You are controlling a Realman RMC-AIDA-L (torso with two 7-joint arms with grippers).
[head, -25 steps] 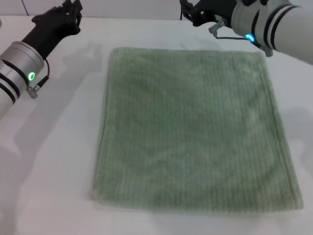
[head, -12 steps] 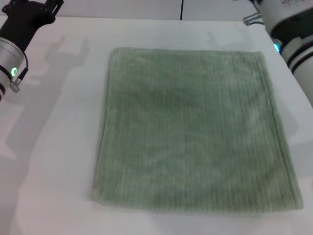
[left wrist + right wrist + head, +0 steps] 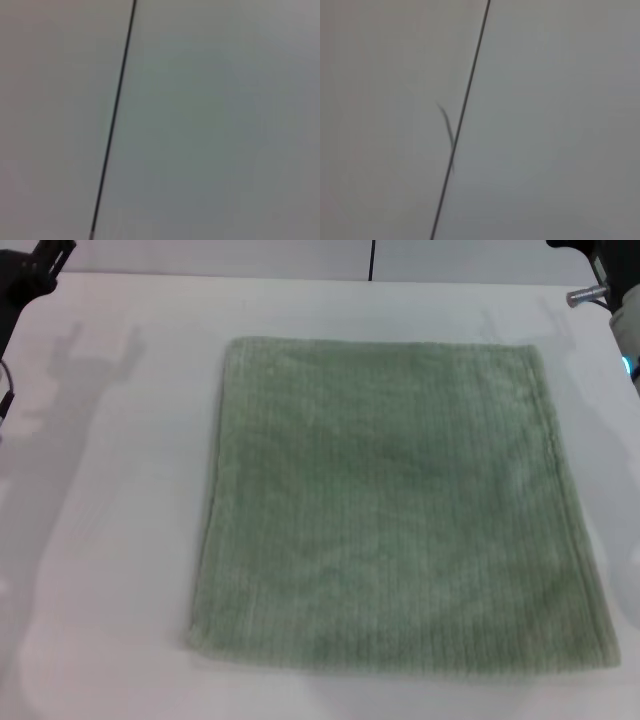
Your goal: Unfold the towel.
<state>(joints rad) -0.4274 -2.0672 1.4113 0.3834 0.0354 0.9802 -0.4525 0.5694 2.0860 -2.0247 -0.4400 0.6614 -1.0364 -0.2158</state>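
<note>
The towel [image 3: 395,505] is a pale sage-green ribbed square. It lies spread flat in a single layer on the white table [image 3: 110,540] in the head view, with all its corners showing. Neither gripper touches it. A black part of my left gripper [image 3: 35,268] shows at the far left corner of the view, well away from the towel. The white wrist and a black gripper part of my right arm [image 3: 625,315] show at the far right edge, beside the towel's far right corner. Both wrist views show only a pale surface.
A dark seam [image 3: 371,260] runs down the wall behind the table's far edge; it also shows in the left wrist view [image 3: 114,120] and the right wrist view [image 3: 462,117]. White tabletop lies to the left of the towel.
Both arms have drawn back and outward from the towel's far edge, almost leaving the head view. The towel has not moved.
</note>
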